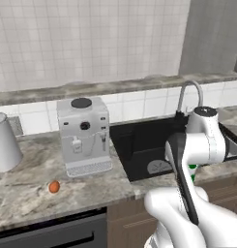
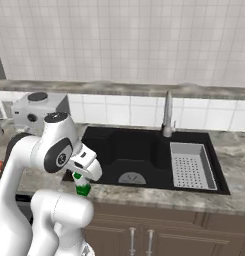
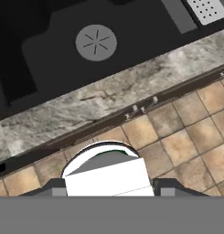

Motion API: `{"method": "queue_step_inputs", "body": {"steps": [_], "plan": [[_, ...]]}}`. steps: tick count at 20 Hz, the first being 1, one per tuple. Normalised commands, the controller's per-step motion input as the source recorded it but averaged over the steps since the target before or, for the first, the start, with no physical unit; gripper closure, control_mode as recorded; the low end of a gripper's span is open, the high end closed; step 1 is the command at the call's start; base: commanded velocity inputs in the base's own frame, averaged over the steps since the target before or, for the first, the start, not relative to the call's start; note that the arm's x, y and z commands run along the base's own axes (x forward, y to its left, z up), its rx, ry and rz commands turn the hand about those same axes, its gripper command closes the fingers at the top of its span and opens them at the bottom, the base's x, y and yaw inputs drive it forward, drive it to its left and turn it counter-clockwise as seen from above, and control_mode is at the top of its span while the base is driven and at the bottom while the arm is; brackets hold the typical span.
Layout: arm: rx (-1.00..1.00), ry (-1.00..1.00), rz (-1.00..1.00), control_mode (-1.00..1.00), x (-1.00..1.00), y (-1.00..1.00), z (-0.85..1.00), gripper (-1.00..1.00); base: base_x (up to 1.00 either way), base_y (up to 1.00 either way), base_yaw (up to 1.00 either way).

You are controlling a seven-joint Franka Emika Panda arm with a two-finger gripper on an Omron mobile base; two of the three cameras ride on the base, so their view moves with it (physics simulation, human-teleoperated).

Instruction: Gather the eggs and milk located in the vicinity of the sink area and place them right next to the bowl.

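The gripper (image 2: 83, 181) pinches the milk (image 2: 83, 189), lifted in front of the sink (image 2: 139, 155). One egg (image 1: 54, 187) lies on the table left of the sink; delivery remains.

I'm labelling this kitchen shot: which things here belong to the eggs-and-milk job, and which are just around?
Job:
- egg on the counter left of the coffee machine
- milk, held in the gripper at the counter's front edge
- sink

Just around:
- coffee machine
- kettle
- tap
- drainer tray
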Motion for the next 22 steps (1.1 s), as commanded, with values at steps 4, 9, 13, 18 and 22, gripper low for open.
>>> {"method": "queue_step_inputs", "body": {"steps": [4, 9, 13, 18, 22], "plan": [[0.0, 0.0, 0.0, 1.0, 0.0, 0.0, 0.0, 1.0, 0.0, -1.0, 0.0], [0.0, 0.0, 0.0, 1.0, 0.0, 0.0, 0.0, 1.0, 0.0, -1.0, 0.0], [0.0, 0.0, 0.0, 1.0, 0.0, 0.0, 0.0, 1.0, 0.01, -0.95, 0.0], [0.0, 0.0, 0.0, 1.0, 0.0, 0.0, 0.0, 1.0, 0.02, -0.79, 0.0], [0.0, 0.0, 0.0, 1.0, 0.0, 0.0, 0.0, 1.0, 0.16, -0.42, 0.0]]}}
